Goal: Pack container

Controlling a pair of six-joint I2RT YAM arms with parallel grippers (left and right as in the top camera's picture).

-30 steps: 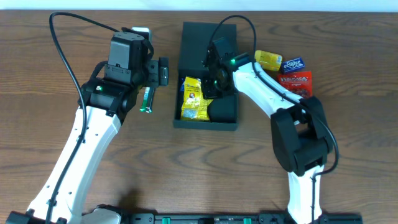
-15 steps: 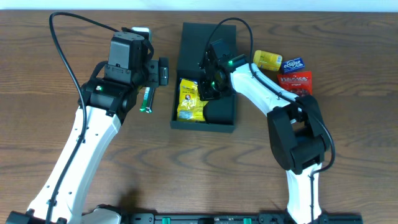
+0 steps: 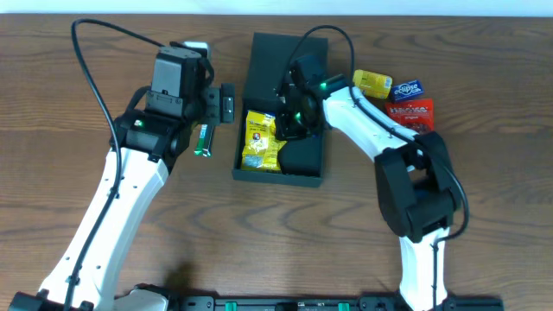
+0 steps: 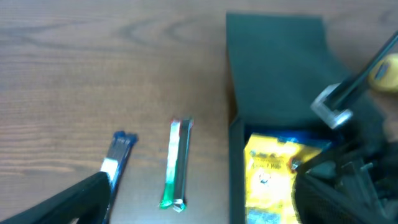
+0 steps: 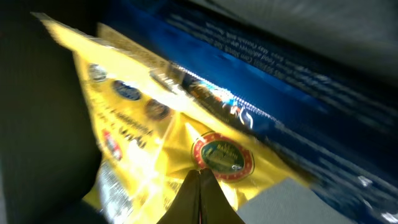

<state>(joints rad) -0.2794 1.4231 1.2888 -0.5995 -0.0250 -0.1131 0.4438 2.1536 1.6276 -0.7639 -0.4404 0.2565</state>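
Brown wood-grain bench [image 3: 484, 216] carries the dark green matte rectangular container [image 3: 285, 56] at centre, with its flap lid laid back on the far side. The right claw [image 5: 199, 177] is pinched shut, tips on the crinkled yellow snack packet [image 3: 259, 138] inside; whether it grips foil I cannot tell. The left claw [image 3: 217, 102] hangs spread and empty just left of the box. It is the nearer one to the slim green stick packet [image 3: 204, 140], whose long axis parallels the box's long side.

Even light; wrist blur, perhaps motion
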